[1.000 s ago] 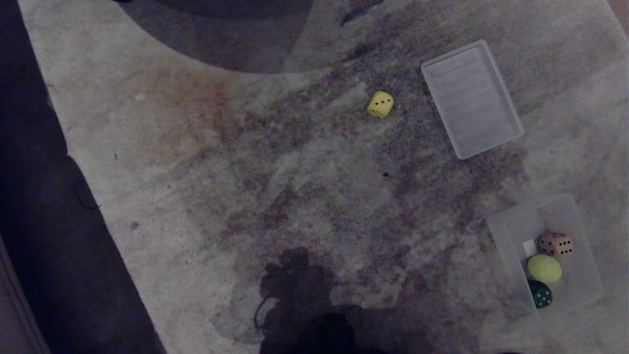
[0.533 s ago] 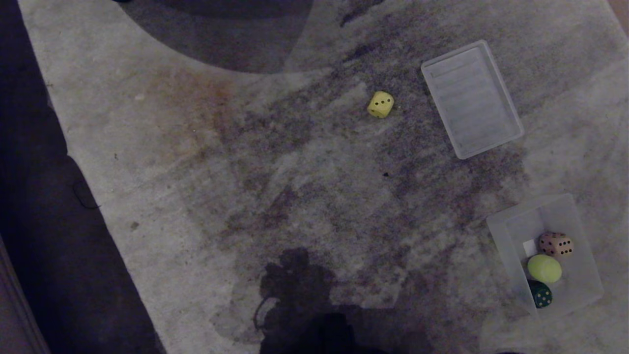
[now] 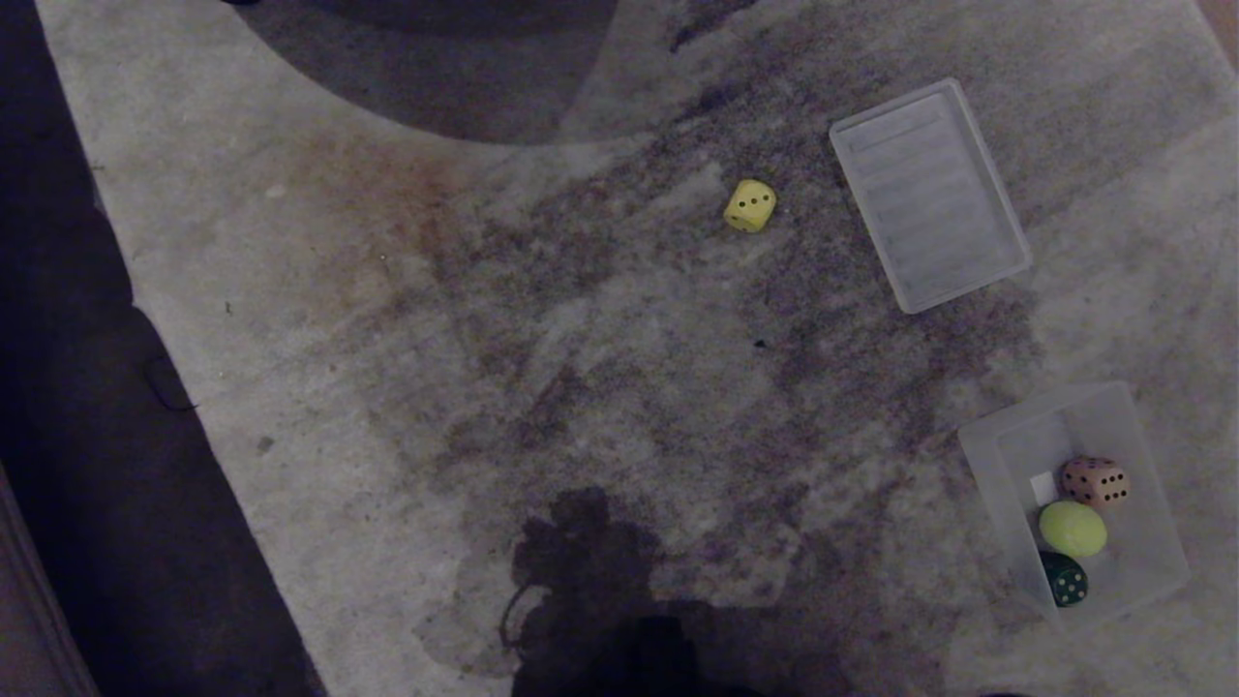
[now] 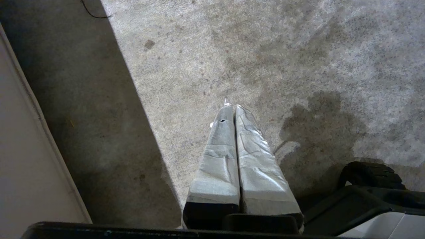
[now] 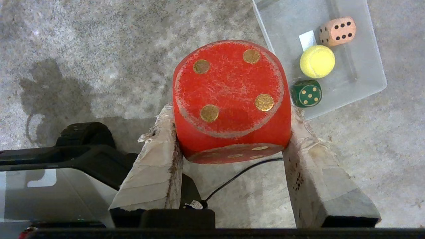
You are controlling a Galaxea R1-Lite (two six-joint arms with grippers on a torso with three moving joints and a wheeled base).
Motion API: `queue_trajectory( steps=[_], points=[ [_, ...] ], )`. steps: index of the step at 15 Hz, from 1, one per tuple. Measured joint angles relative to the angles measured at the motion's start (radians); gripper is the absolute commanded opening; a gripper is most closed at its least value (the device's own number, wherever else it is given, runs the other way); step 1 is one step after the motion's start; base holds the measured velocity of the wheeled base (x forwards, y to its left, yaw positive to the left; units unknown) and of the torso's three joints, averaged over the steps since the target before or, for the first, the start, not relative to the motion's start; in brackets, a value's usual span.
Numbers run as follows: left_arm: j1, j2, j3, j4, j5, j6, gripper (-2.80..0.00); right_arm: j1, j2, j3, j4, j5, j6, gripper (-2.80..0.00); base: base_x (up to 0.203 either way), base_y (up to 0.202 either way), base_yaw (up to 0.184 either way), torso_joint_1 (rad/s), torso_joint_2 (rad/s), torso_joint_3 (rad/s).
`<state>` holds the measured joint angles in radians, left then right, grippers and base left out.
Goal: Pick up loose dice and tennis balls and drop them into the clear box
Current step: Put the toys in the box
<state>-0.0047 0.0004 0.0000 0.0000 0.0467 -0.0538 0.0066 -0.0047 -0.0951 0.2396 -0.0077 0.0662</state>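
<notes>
My right gripper is shut on a red die with gold pips, held above the carpet close to the clear box. The clear box sits at the near right and holds a tan die, a tennis ball and a dark green die. Alone on the carpet farther out lies a yellow die. The left gripper hangs shut and empty over the carpet's left edge. Neither arm shows in the head view.
A flat ribbed translucent lid lies on the carpet to the right of the yellow die. Dark bare floor borders the pale carpet on the left. The black wheel of my base shows beside the right gripper.
</notes>
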Motion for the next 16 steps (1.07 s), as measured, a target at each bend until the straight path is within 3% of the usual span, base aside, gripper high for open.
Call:
queue_trajectory(
  steps=[9,16],
  points=[
    [0.0,0.0,0.0,-0.001,0.001,-0.005,-2.8,0.0,0.001,0.0,0.0,0.0,0.001,-2.8,0.0,0.0,0.0,0.0,0.0,0.004],
    [0.0,0.0,0.0,-0.001,0.002,-0.01,-2.8,0.0,0.002,0.0,0.0,0.0,0.001,-2.8,0.0,0.0,0.0,0.002,0.0,0.181]
  ],
)
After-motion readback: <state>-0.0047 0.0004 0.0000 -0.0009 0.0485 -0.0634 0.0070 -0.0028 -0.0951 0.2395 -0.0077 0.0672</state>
